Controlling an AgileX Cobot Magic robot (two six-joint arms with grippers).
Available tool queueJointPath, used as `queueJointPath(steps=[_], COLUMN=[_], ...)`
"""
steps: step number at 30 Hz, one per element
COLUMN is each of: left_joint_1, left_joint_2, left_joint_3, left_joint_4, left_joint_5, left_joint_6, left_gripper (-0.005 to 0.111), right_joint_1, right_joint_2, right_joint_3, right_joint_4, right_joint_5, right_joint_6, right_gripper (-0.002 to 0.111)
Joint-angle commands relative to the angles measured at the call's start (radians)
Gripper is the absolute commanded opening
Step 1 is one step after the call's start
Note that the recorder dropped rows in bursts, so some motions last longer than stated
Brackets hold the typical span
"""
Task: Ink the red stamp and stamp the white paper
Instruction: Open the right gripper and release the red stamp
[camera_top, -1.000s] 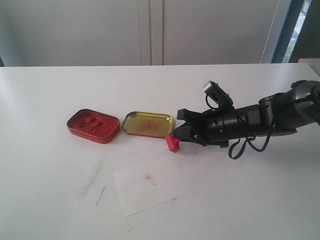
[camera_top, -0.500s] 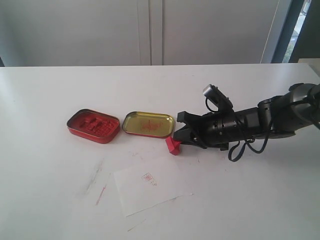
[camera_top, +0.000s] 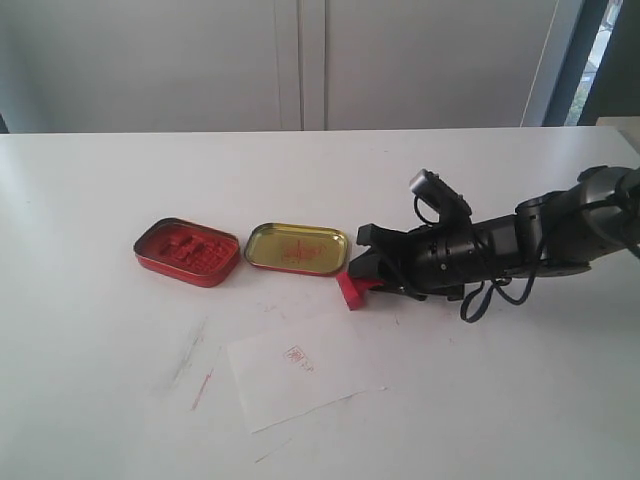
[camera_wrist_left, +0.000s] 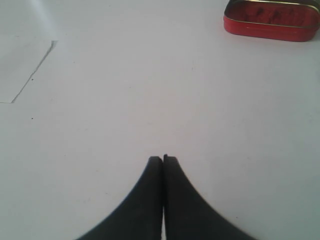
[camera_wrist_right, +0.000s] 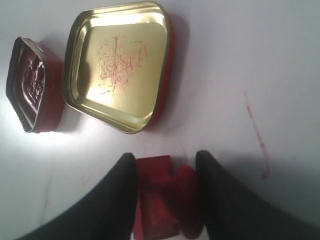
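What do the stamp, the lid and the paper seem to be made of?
Stamp: probably plastic, red, smooth with a soft sheen.
Lid: metal, likely tin, glossy gold inside, reflecting light.
Paper: thin matt white paper, edges slightly lifted.

No word, number or brand is showing clearly enough to read. A small red stamped mark (camera_top: 298, 357) is sitting on the white paper (camera_top: 325, 388), too small and faint to make out. Red scribbled smears are showing inside the gold-lined lid (camera_wrist_right: 117, 65), forming no letters.
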Motion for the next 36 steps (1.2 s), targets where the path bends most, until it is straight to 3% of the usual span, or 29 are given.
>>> queueJointPath(steps=[1,21,29,32,36], left_joint_1=[0.002,0.002,0.002,0.002,0.002], left_joint_2=[-0.004,-0.004,-0.004,-0.004,-0.004], left_joint_3=[0.007,0.007,0.007,0.007,0.007], left_joint_4=[-0.003,-0.003,-0.003,-0.003,-0.003], left_joint_5=[0.011,0.011,0.011,0.011,0.011], left_joint_6=[-0.001,-0.001,-0.001,-0.001,-0.001], left_gripper=[0.0,0.0,0.0,0.0,0.0], right_joint_1=[-0.01,-0.01,-0.01,-0.01,-0.01], right_joint_2=[-0.003,-0.131,-0.188,-0.215,-0.254], right_joint_3=[0.004,0.004,0.004,0.004,0.004], right_joint_4=[0.003,-0.004,-0.048,-0.153,-0.439], right_joint_5=[-0.041,-0.264,-0.249,-0.239,-0.2], right_joint_6=[0.01,0.017,0.017,0.096,0.304], right_gripper=[0.043,0.043,0.0,0.0,0.0])
